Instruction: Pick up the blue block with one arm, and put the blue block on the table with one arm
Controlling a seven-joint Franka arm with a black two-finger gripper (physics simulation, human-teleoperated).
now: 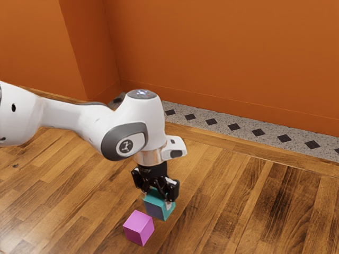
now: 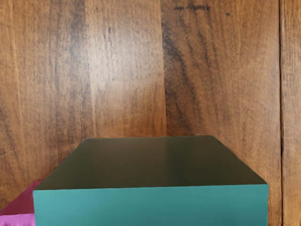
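The black gripper (image 1: 157, 197) is low over the teal-blue block (image 1: 157, 209) in the exterior view, partly covering its top. The gripper holds this block, and the block is lifted above the wooden surface. Large at the lower edge of the wrist view is the same blue block (image 2: 150, 206), with its bright top and one dark side showing.
A pink block (image 1: 139, 228) sits on the wooden surface (image 1: 222, 211) close beside the blue one; part of this pink block (image 2: 18, 219) shows in the wrist view. Beyond the wood are a patterned tile strip (image 1: 233, 127) and orange walls (image 1: 222, 58).
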